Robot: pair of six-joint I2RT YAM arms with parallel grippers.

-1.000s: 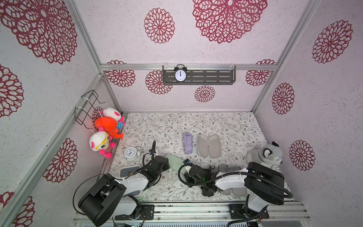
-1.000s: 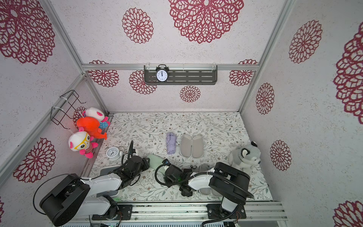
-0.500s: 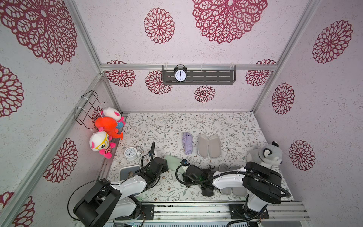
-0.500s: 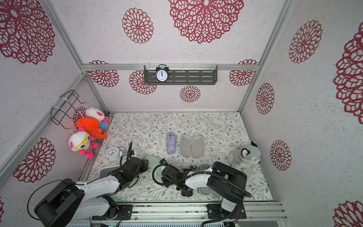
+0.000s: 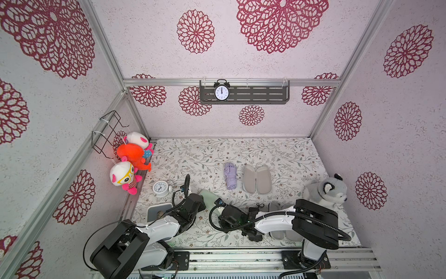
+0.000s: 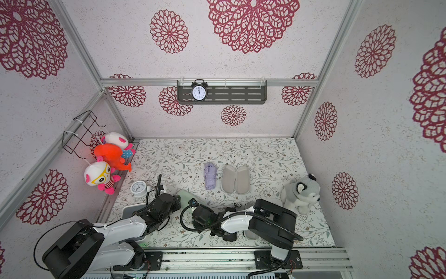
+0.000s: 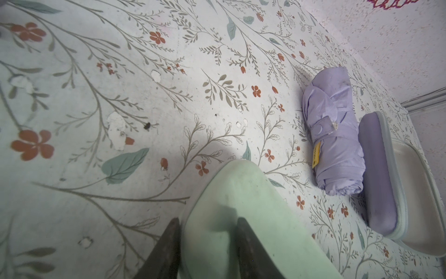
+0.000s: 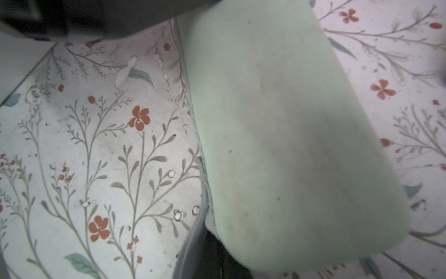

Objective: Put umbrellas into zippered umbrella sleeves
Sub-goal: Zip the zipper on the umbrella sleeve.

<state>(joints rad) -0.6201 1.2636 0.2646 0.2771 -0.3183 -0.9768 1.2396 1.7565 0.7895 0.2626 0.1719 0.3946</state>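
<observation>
Bright, even light, soft shadows; wide-angle distortion at top-view edges; close-range blur in both wrist views.

Three sleeves lie here: mint sleeve (image 5: pixel 208 196), lilac sleeve (image 5: pixel 257 180), a third sleeve (image 5: pixel 289 236) half hidden. One lilac umbrella (image 5: pixel 230 175), two clocks (image 5: pixel 221 93), four plush toys (image 5: pixel 324 193) and one tray (image 5: pixel 152 212) show
</observation>
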